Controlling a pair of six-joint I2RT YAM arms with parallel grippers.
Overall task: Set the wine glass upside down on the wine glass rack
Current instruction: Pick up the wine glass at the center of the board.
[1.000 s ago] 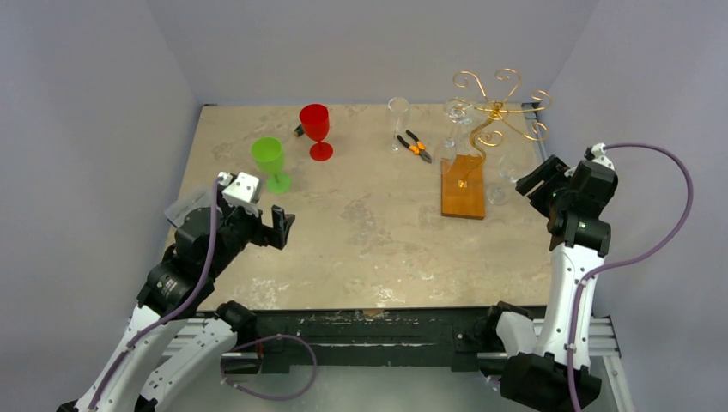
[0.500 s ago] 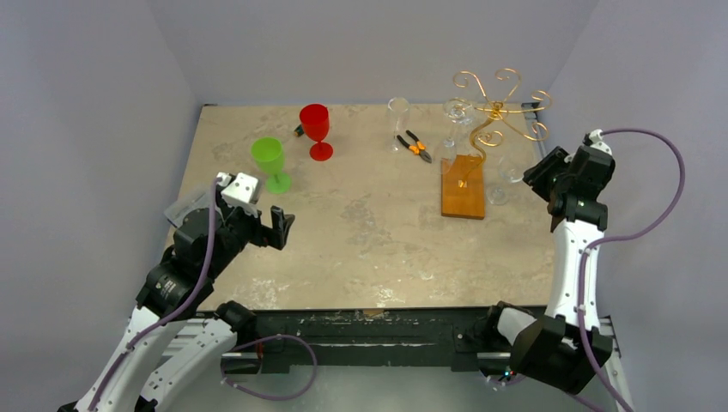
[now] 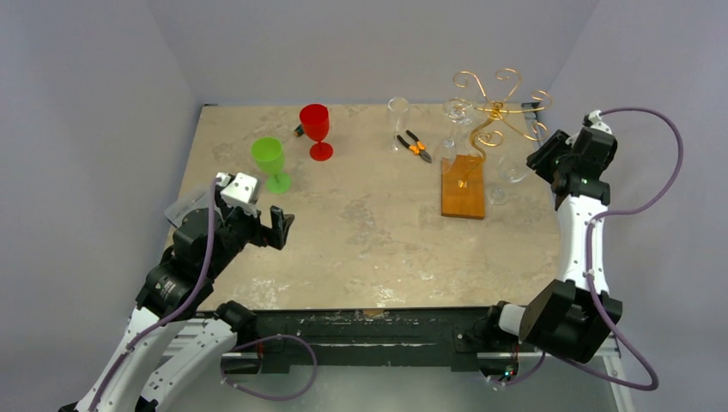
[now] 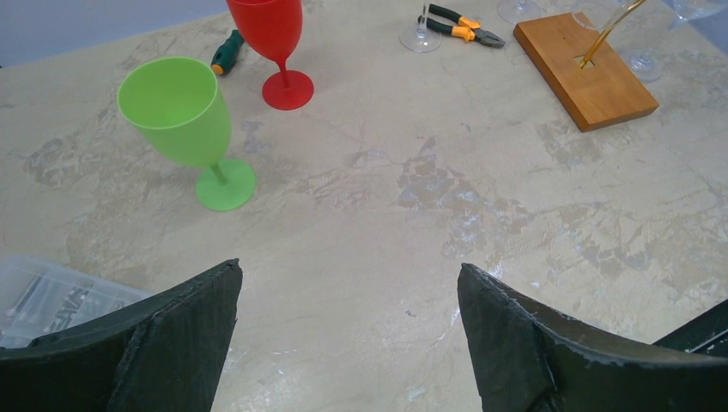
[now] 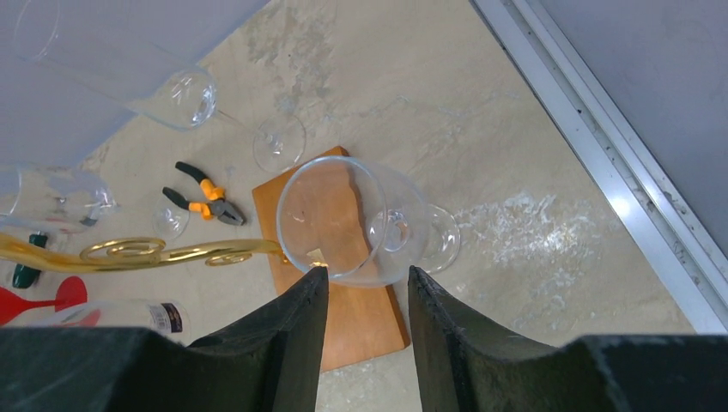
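A clear wine glass [image 5: 343,215] stands on the table beyond my right gripper's fingertips, its mouth toward the camera and its foot beyond. My right gripper [image 5: 367,273] is part open beside the wine glass [image 3: 512,174], raised at the table's right edge, just right of the wine glass rack. The rack's gold wire arms [image 3: 494,107] curl above its orange-brown wooden base [image 3: 464,184]. One gold arm [image 5: 163,253] reaches close to the glass on its left, over the base [image 5: 360,318]. My left gripper [image 4: 348,275] is open and holds nothing, raised over the near left of the table [image 3: 279,225].
A green goblet [image 3: 269,159] and a red goblet [image 3: 316,124] stand at the far left. Orange-handled pliers [image 3: 415,144] and two clear glasses [image 3: 397,116] [image 3: 455,112] are near the rack. A clear plastic box [image 4: 43,296] lies by my left gripper. A metal rail [image 5: 601,154] edges the table.
My right gripper has narrowed beside the clear glass and the arm has moved toward the far side of the table, with the glass still standing on the table. The left arm has not moved.
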